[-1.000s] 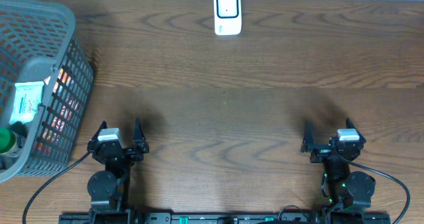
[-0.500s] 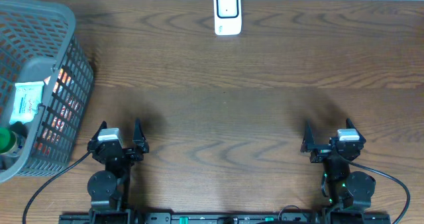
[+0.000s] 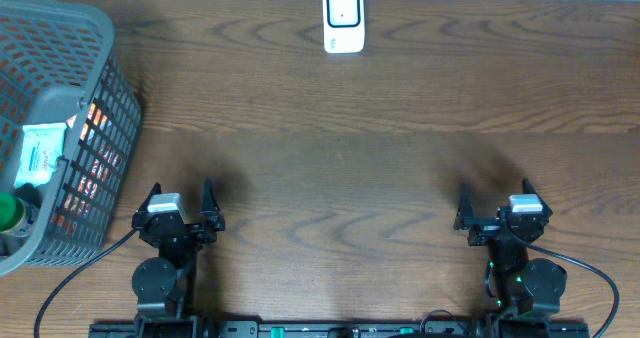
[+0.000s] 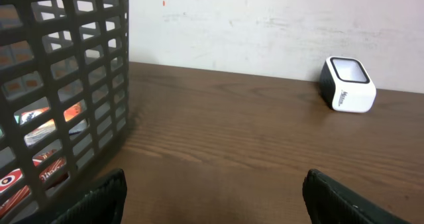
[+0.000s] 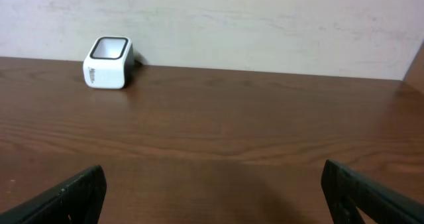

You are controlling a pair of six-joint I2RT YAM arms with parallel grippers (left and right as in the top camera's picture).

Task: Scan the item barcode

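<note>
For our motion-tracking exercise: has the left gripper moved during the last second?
No. The left gripper keeps the same gap from the basket in the overhead view.

— What does the desk look like?
— The desk (image 3: 340,178) is dark brown wood with wavy grain; it fills the overhead view.
— And behind it?
— A pale wall (image 4: 265,25) meets its far edge, scuffed with faint marks. The light is even, with soft shadows.
</note>
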